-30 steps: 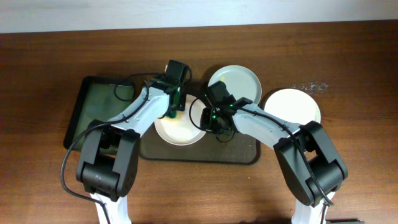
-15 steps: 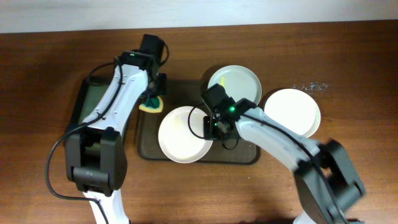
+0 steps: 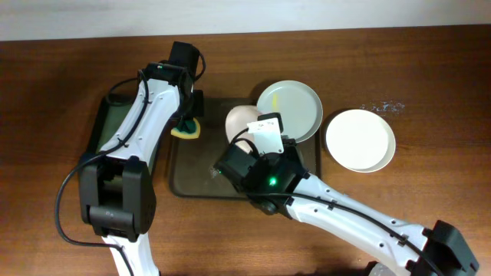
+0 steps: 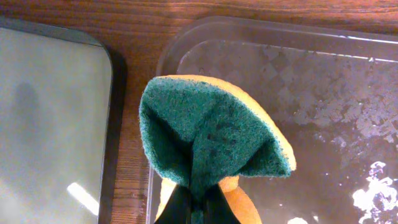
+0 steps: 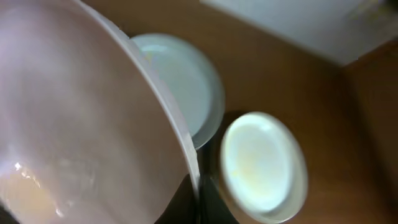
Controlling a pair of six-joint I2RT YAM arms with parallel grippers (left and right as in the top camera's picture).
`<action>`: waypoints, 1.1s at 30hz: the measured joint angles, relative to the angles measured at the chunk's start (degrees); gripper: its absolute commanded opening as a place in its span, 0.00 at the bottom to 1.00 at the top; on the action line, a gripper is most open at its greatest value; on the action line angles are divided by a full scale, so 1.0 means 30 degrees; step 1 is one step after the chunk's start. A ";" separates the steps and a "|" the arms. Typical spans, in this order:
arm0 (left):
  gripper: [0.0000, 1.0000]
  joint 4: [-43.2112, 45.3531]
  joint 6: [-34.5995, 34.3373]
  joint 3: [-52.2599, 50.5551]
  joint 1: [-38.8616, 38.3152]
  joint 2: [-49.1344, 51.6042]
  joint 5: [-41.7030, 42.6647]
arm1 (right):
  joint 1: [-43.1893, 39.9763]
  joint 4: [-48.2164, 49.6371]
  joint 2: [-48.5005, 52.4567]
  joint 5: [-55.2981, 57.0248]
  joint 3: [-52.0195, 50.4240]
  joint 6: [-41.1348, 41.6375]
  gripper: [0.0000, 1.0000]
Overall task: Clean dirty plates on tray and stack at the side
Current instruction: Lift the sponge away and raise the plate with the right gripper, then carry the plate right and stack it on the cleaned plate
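Note:
My left gripper (image 3: pixel 189 115) is shut on a yellow and green sponge (image 3: pixel 186 130), held over the left end of the dark brown tray (image 3: pixel 192 176); in the left wrist view the sponge (image 4: pixel 208 140) folds around the fingers (image 4: pixel 198 208). My right gripper (image 5: pixel 198 205) is shut on the rim of a white plate (image 5: pixel 74 130), lifted and tilted above the tray; overhead it shows partly behind the arm (image 3: pixel 242 119). A faintly green plate (image 3: pixel 290 107) with a yellow smear lies at the tray's back right corner. A white plate (image 3: pixel 360 139) lies on the table to the right.
A smaller dark green tray (image 3: pixel 115 134) lies to the left of the brown tray. The brown tray's floor is shiny with white glints of light. A speckled glint of light shows on the wooden table at the back right.
The right arm has lifted the plate off the tray and tilted it up, swinging across the tray. The left gripper with the sponge moved back to the tray's left end and stays there.

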 measured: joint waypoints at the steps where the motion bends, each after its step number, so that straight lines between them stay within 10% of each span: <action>1: 0.00 0.0000 0.0000 0.0000 0.0000 0.0000 0.0000 | 0.0226 -0.0007 0.0000 0.0954 0.0000 -0.0146 0.04; 10: 0.00 0.0015 0.0000 0.0000 0.0000 0.0000 0.0000 | 0.3235 0.0066 0.0000 1.0061 0.0000 -0.2361 0.04; 20: 0.00 0.0007 0.0000 0.0000 0.0000 0.0000 0.0000 | 0.3439 0.0058 0.0000 1.0163 0.0000 -0.2521 0.04; 33: 0.00 0.0073 0.0000 0.0000 0.0000 0.0000 0.0007 | -0.1603 0.0233 -0.0087 -1.0520 0.0000 -0.2127 0.04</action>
